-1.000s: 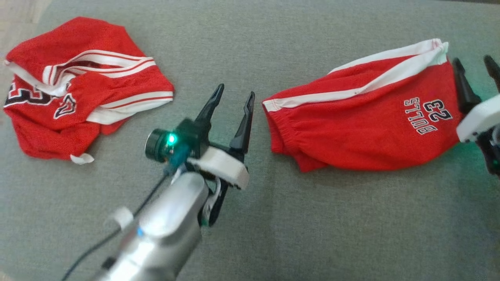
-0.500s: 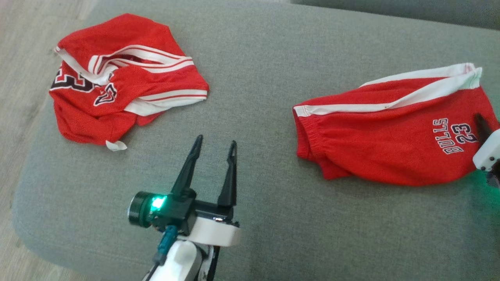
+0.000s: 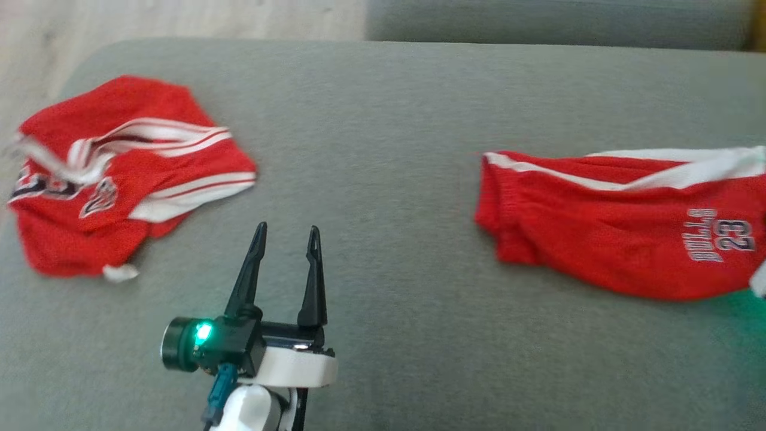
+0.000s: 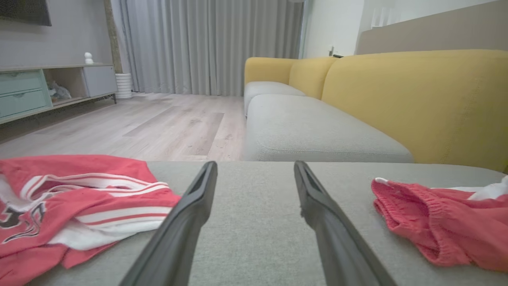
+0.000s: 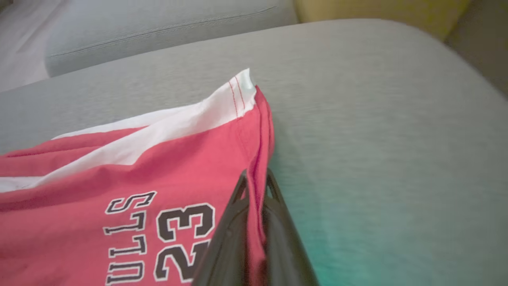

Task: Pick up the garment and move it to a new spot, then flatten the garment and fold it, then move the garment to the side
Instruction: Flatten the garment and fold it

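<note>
Right pincer: clamped shut on the hem edge of the red mesh shorts with white side stripe.
Left pincer: fingers spread wide, poised over the grey fabric cushion.
Shorts: lying fairly flat at the cushion's right side, elastic waistband towards the middle, "BULLS 23" printed beside the pinched hem.
Crumpled red-and-white jersey: bunched at the cushion's far left, well apart from the shorts.

Soft even daylight, head view motion-blurred, green glow lower right
</note>
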Motion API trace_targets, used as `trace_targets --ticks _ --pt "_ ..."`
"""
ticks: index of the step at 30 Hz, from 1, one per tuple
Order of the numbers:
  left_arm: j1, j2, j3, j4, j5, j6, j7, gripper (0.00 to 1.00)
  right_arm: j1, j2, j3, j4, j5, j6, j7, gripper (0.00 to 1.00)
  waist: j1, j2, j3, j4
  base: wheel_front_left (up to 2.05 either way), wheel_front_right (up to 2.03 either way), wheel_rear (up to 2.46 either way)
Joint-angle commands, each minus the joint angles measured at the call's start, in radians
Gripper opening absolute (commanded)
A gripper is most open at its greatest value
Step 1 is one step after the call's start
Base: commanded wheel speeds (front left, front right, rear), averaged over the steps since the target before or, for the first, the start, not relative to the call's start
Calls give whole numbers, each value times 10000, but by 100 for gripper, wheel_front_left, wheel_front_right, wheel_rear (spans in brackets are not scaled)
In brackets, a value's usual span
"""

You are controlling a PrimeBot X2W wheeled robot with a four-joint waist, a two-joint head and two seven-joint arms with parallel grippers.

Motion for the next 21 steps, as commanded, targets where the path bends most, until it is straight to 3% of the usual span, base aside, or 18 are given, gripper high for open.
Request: trace_targets --ticks 1,9,12,16,21 --pt "-175 -48 365 -348 136 -66 -79 100 97 -543 77 -57 -123 -9 -301 0 0 0 -127 -655 0 0 0" --pt "-136 -179 541 -164 314 -305 -79 100 -438 -373 18 -640 -423 -9 -1272 0 0 0 -363 -1472 0 0 0" --pt "41 -227 632 -51 345 -394 -80 100 -718 18 210 -2009 -614 -9 -1614 0 0 0 -627 -1621 0 0 0" --pt "177 -256 669 17 344 -486 -80 100 -891 426 520 -3319 -1090 -9 -1507 0 0 0 -819 -1573 0 0 0" --pt "222 -296 624 86 319 -602 -80 100 -808 1374 1312 -4543 -1959 -9 -592 0 0 0 -879 -1308 0 0 0"
